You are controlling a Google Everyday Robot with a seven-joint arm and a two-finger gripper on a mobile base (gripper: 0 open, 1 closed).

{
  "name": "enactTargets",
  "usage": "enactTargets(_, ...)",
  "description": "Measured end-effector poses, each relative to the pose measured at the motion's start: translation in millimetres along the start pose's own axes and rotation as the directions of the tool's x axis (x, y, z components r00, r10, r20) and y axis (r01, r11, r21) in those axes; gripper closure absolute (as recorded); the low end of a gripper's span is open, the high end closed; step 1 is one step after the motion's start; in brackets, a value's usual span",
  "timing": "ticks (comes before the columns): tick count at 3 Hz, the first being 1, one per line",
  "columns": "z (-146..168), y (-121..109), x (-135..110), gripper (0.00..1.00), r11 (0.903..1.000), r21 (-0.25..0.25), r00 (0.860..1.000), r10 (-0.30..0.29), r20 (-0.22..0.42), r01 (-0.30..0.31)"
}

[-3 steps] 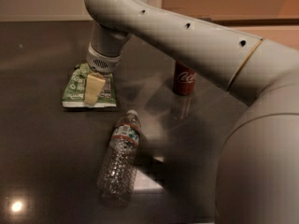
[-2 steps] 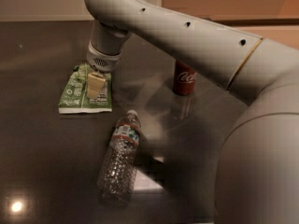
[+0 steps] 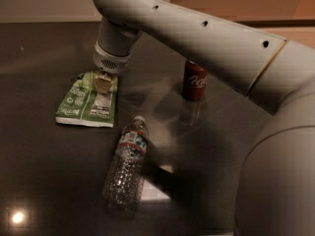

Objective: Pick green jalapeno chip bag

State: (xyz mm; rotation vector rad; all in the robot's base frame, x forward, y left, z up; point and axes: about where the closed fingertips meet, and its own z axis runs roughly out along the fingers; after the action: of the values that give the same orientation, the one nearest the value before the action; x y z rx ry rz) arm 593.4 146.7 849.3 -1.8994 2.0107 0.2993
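The green jalapeno chip bag (image 3: 87,101) lies flat on the dark table (image 3: 44,48) at the left, with its white nutrition-label panel up and its white edge seal toward me. My gripper (image 3: 104,83) hangs from the white wrist over the bag's far right end. It has closed on the bag. The arm reaches in from the upper right and hides the table behind it.
A clear plastic water bottle (image 3: 126,168) lies on its side just in front and to the right of the bag. A red cola can (image 3: 195,80) stands further right. A bright light reflection (image 3: 17,217) sits at the front left.
The gripper has closed on the bag's far end. The bag now lies flatter and more lengthwise, with more of its label showing.
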Motion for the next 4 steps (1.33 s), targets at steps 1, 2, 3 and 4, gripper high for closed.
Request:
enactTargets(1,-8,4,2,1.0,0.9998,-0.017,1.0,-0.006,0.013,0.007)
enactTargets(2,-23,2,1,0.85,0.9999,-0.01,1.0,-0.001,0.029,0.002)
enactTargets(3,-31,-5,-4,0.61,0.9997,0.003,0.999,0.022,0.039,-0.022)
enactTargets(4,-30,-8,-10,0.38,0.9987,0.004,0.998,0.05,0.041,-0.05)
